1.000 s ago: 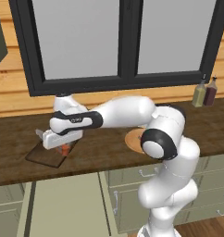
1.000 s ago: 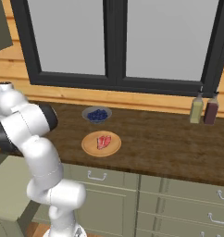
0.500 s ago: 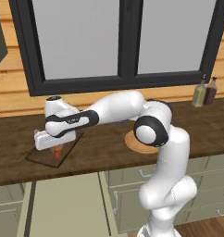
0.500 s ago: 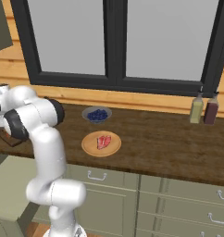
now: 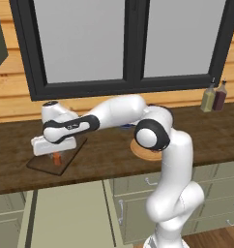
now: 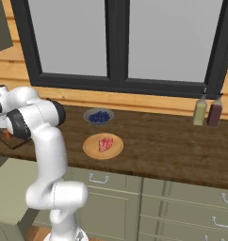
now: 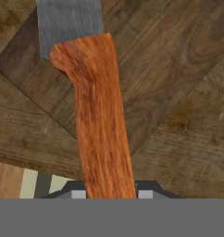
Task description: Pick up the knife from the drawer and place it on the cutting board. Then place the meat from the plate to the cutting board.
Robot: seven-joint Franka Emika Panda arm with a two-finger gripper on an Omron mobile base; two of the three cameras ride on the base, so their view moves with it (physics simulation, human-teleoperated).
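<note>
My gripper [image 5: 55, 153] is shut on the knife [image 5: 57, 160] and holds it just above the dark brown cutting board [image 5: 70, 153] at the counter's left end. In the hand view the orange-red handle [image 7: 102, 134] runs up from between my fingertips [image 7: 144, 194], with the grey blade [image 7: 70, 21] over the board [image 7: 155, 83]. I cannot tell whether the knife touches the board. The meat [image 6: 105, 144] lies on the round tan plate [image 6: 90, 149] mid-counter. The pale olive drawer [image 5: 65, 213] stands pulled out below the board.
A grey bowl of blue berries [image 6: 98, 116] sits behind the plate. Two bottles [image 6: 206, 111] stand at the back right by the window wall. Narrower closed drawers [image 6: 182, 202] line the cabinet front. My arm stretches over the counter's left half.
The arm has swung further left and lower, carrying the knife across to the left part of the cutting board. The gripper has stayed shut on the handle.
</note>
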